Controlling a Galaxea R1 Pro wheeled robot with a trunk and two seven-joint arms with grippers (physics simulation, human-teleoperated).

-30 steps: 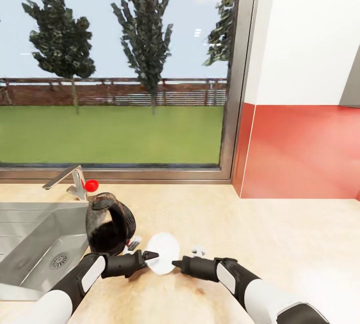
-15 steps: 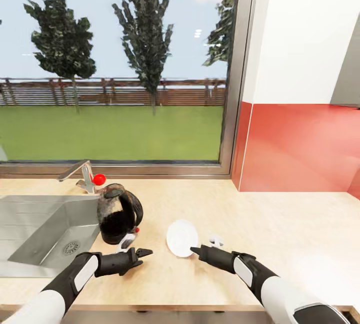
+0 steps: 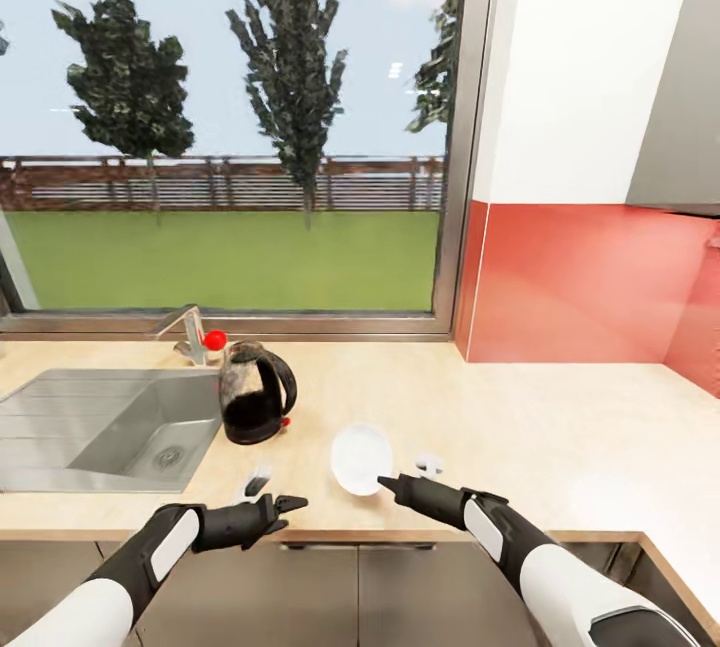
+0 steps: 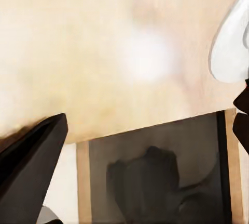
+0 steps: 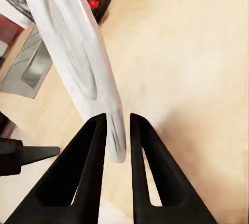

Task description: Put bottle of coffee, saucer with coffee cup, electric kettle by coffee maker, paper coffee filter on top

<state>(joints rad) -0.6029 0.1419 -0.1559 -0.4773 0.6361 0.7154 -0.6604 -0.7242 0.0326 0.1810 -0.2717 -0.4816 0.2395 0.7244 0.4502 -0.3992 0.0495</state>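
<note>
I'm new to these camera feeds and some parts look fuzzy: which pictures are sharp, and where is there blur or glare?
Head view: mostly crisp, with the electric kettle and saucer clear. Left wrist view: soft all over, with a pale glare patch on the kitchen countertop. Right wrist view: the right pincer is sharp, gripping the saucer's rim, while the countertop behind is hazy.

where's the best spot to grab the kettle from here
Probably the black looping handle of the kettle. It arches from lid to base on the side away from the sink, leaving an open gap for fingers. Coming in from the open counter side seems easiest; the body looks too rounded to pinch.
</note>
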